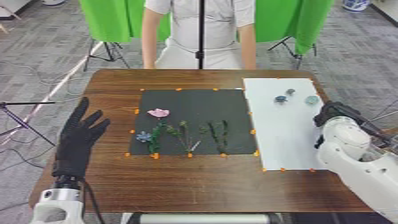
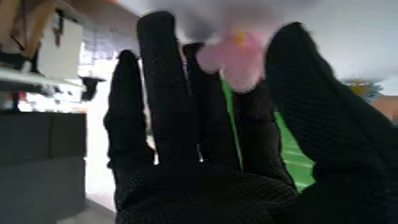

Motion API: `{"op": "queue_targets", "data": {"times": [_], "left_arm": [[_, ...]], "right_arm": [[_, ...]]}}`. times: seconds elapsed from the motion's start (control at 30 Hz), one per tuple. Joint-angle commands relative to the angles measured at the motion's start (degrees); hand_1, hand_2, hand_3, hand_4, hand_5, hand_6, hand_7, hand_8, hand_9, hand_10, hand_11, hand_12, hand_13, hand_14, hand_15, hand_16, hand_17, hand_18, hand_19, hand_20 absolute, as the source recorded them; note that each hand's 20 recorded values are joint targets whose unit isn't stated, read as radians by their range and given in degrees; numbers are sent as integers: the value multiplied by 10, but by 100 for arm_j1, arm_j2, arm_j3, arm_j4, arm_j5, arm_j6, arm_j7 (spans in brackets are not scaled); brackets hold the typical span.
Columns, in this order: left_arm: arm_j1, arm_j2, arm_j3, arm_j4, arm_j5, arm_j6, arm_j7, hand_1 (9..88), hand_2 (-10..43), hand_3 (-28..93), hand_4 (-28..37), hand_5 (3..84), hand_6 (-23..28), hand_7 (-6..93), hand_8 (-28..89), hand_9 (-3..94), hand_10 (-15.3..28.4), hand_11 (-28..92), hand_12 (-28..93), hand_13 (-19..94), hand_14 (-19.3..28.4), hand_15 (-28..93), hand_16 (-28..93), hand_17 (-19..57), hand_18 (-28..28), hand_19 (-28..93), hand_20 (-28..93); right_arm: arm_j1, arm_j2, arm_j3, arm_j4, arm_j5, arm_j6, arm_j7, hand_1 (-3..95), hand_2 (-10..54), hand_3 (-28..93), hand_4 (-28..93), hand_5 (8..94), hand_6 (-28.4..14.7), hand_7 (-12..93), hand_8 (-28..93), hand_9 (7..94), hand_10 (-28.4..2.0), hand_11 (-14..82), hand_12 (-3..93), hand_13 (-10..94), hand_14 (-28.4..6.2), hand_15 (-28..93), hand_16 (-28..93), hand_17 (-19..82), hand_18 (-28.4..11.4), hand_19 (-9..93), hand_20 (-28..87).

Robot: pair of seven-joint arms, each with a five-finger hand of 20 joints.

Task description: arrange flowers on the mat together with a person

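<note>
The table (image 1: 195, 185) was smooth, faintly glossy wood, the mat (image 1: 191, 102) matt; the sheet (image 1: 286, 132) at three o'clock looked smooth, the glove (image 1: 74, 142) at nine, matt fabric.

Brown wooden table (image 1: 178, 190), with small pieces of orange tape (image 1: 155, 156) stuck to its surface. Green cloth (image 1: 108, 22) hangs beyond the far left corner, a second green cloth (image 1: 295, 22) beyond the far right corner. A black stand (image 1: 108, 56) is below the first. An upright black pole (image 1: 202, 35) is seen at the middle of the far edge. On the grey carpet (image 1: 49, 47): a black tripod (image 1: 27, 103) off the left edge, and a blue-and-white pot (image 1: 355, 4) well beyond the far right corner.
</note>
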Motion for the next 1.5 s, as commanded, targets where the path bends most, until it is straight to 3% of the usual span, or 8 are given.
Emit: {"op": "queue_targets", "data": {"times": [0.03, 0.13, 0.4, 0.77, 0.93, 1.13, 1.17, 1.5], "left_arm": [[-38, -41, 43, 11, -28, 17, -16, 225, 30, 768, -274, 236, -40, 128, -102, 288, 125, 106, 126, 243, 191, 242, -6, -97, 282, 493, -14], [-7, -57, 9, -4, -19, 10, -31, 224, 30, 769, -273, 236, -40, 128, -102, 288, 126, 108, 126, 243, 191, 242, -6, -97, 281, 492, -15], [119, -74, -74, -72, -27, 45, -15, 226, 30, 767, -273, 235, -40, 129, -102, 288, 126, 107, 126, 243, 192, 242, -6, -98, 280, 490, -14], [415, -77, -282, -134, -102, 126, 4, 225, 30, 767, -273, 235, -39, 130, -103, 288, 125, 108, 125, 243, 191, 243, -6, -98, 281, 492, -14], [373, -108, -229, -139, -74, 97, -23, 224, 29, 769, -275, 234, -39, 129, -103, 288, 126, 108, 126, 243, 192, 243, -7, -98, 281, 492, -14], [154, -111, -114, -49, -41, 5, -70, 224, 30, 769, -275, 234, -38, 129, -103, 288, 125, 108, 125, 243, 192, 243, -7, -98, 282, 493, -14], [143, -119, -112, -38, -37, -7, -87, 224, 30, 768, -275, 234, -38, 129, -103, 288, 125, 108, 125, 243, 192, 243, -7, -98, 281, 493, -14], [-55, -110, 26, 73, -19, -110, -57, 226, 29, 769, -275, 237, -36, 131, -103, 289, 126, 108, 125, 243, 192, 244, -7, -97, 278, 491, -12]], "right_arm": [[70, 198, -640, 334, -569, 899, -116, 587, -89, 618, -278, 722, 60, 232, -30, 799, -65, 71, 270, 762, -13, 391, 289, 290, -158, 749, 232], [-52, 231, -630, 303, -755, 1194, -111, 611, -93, 608, -281, 775, 60, 219, -13, 889, -44, 77, 325, 809, -10, 413, 286, 317, -147, 777, 234], [-147, 200, -372, -298, -1317, 1974, 106, 615, -95, 613, -282, 790, 57, 216, -5, 911, -43, 85, 345, 817, -10, 436, 276, 337, -133, 782, 236], [1222, -937, -1474, -1569, -982, 1998, -1518, 612, -95, 625, -277, 790, 45, 213, 6, 914, -41, 87, 354, 825, -11, 443, 278, 335, -123, 775, 243], [1785, -1791, -2245, -1309, -992, 1590, -2269, 610, -95, 626, -273, 787, 44, 212, 11, 913, -45, 88, 357, 816, -10, 447, 279, 331, -119, 765, 247], [2268, -2264, -3248, -756, -1281, 1624, -2583, 611, -95, 622, -271, 780, 45, 215, 10, 904, -52, 88, 360, 802, -10, 443, 284, 323, -107, 740, 247], [2213, -2381, -3222, -695, -1454, 1288, -2633, 611, -95, 621, -270, 778, 45, 217, 7, 900, -54, 89, 361, 794, -10, 440, 290, 320, -106, 732, 250], [2636, -2623, -4030, -110, -1699, 834, -2391, 603, -91, 623, -272, 766, 50, 228, -5, 883, -54, 86, 357, 756, -9, 422, 311, 290, -109, 707, 266]]}}
